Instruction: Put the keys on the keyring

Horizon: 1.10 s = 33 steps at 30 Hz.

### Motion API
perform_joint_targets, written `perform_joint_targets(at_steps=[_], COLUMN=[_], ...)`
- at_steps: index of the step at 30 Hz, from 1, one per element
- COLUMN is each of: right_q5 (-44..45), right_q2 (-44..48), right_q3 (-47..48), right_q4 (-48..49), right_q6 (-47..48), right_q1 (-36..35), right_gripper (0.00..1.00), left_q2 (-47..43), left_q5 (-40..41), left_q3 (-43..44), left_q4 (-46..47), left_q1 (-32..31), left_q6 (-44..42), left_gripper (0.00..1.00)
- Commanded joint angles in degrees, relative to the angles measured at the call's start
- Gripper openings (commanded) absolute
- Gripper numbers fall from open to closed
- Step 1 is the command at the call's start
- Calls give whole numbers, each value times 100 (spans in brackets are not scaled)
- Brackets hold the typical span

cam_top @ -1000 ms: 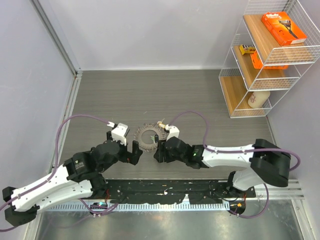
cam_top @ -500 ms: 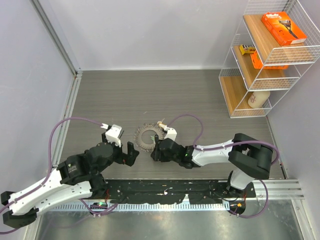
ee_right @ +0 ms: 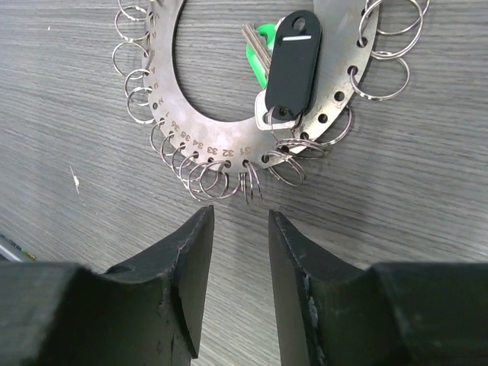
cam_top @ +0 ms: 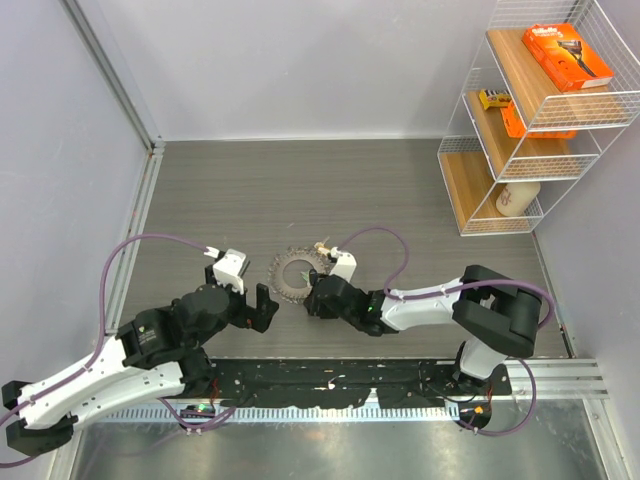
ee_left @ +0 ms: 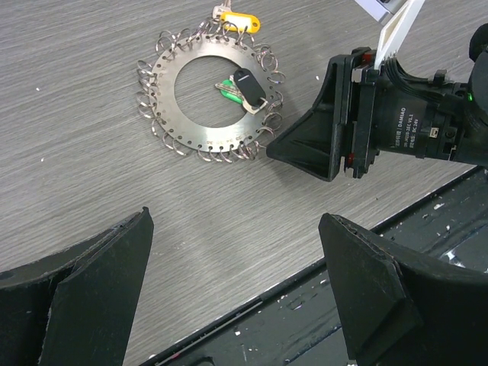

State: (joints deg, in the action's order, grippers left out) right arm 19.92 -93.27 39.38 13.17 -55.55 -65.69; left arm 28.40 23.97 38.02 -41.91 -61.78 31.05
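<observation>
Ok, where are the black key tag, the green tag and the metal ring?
black key tag (ee_right: 293, 61): right wrist view, its middle.
green tag (ee_right: 264, 32): right wrist view, exposed top.
metal ring (ee_right: 210, 130): right wrist view, lower-left band.

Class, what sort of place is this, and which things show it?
Probably a robotics lab test cell: left arm and right arm bolted at a grey table's edge, plain walls, a wire shelf of boxes.
</observation>
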Motion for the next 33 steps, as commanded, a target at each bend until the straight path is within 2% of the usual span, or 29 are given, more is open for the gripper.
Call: perform_joint_targets(at_steps=[1,17,26,30,33], right_q5=[293,231,249,249,205], right_q2=[-129,-420,-332,-341,-70], right_q3=[176,123,-26,-9,-18], right_q4=[212,502,538,538,503], right_q6=[-114,-211,-219,-36,516], right_q1=[39,188,223,223,215], right_gripper=[40,31,7,6,6], left_q2=[69,192,280,324,359], left_q5=[29,91,91,73,-23], left_q3=[109,241,241,241,285], left_q4=[8,-72,-54,-2,-19], left_q1=[-18,-10,-10,-18,-18], left_q6=[-46,-81,-64,-73,-90], left_gripper=[99,99,99,99,99])
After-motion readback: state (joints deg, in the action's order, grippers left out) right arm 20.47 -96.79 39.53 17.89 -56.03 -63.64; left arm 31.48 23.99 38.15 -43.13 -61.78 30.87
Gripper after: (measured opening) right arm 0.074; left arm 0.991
